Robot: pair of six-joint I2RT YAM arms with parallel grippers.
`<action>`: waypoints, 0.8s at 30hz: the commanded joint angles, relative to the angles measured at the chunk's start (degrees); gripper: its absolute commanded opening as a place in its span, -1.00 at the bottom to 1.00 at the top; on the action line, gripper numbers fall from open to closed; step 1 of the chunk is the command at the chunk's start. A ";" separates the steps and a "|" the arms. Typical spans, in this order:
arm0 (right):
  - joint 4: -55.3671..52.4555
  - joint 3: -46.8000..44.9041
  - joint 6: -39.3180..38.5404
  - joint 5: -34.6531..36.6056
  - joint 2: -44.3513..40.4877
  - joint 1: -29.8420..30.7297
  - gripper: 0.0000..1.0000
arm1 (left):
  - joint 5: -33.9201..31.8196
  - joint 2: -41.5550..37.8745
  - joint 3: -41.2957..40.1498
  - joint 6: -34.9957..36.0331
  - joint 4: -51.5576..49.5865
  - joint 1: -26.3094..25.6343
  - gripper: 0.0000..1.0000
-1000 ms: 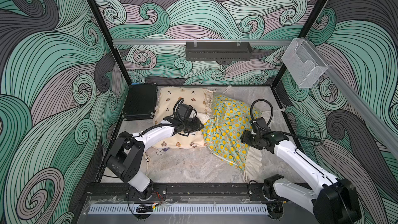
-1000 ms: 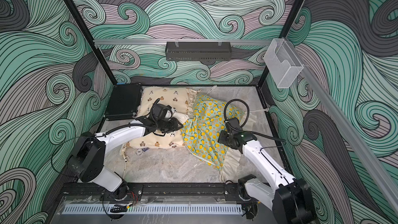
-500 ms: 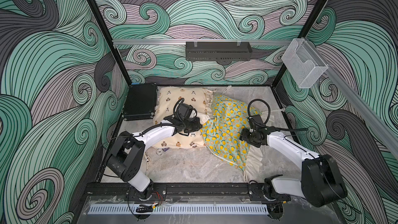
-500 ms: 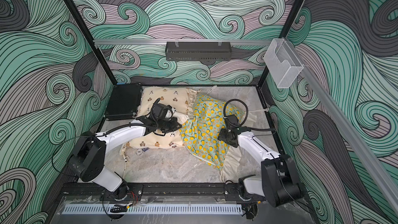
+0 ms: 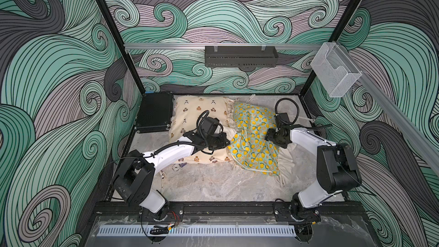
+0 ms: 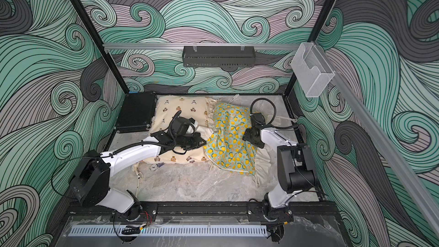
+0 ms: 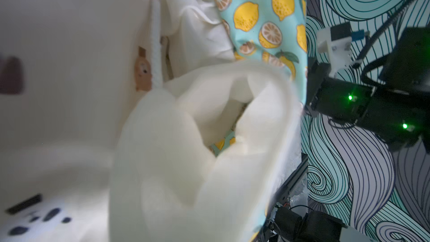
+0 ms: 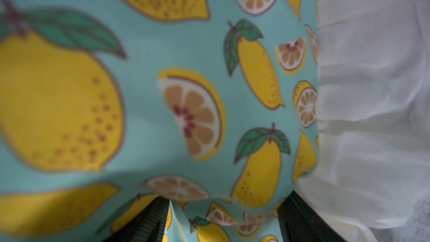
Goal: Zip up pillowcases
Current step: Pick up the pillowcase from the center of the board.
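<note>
two tools, left tool now pressed together, right tool spread over lemon pillowcase

Teal-and-grey swirl walls (black-framed) surround a pale marbled floor under even light

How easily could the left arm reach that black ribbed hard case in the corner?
Probably yes. The black ribbed hard case lies on the side of the left arm, beside the cream bear-print pillow where its claw rests; nothing stands between, though the claw is shut.
</note>
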 commanded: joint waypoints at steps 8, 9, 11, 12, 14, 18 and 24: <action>-2.04 10.06 -4.40 -3.01 3.47 -0.50 0.63 | -3.44 3.63 4.16 -7.79 2.65 -5.98 -1.00; -2.07 9.13 -4.05 -3.44 2.01 -0.51 0.65 | -4.36 3.37 4.09 -7.85 1.98 -5.94 -1.00; -3.03 7.24 -3.84 -3.27 -1.07 -0.50 0.69 | -6.07 2.81 3.89 -7.99 0.81 -5.98 -1.00; -4.12 6.18 -3.76 -2.57 -2.75 -0.50 0.70 | -6.66 2.69 3.81 -8.54 0.41 -5.98 -1.00; -5.50 3.89 -3.35 -2.08 -6.06 -0.45 0.74 | -6.87 2.50 3.47 -9.66 0.35 -5.95 -1.00; -9.90 1.08 -3.15 -3.44 -13.13 -0.07 0.80 | -6.61 2.91 2.77 -13.32 0.32 -6.02 -1.00; -15.64 -2.68 -3.22 -6.64 -25.14 3.69 0.74 | -6.68 3.09 1.38 -16.79 0.97 -6.49 -1.00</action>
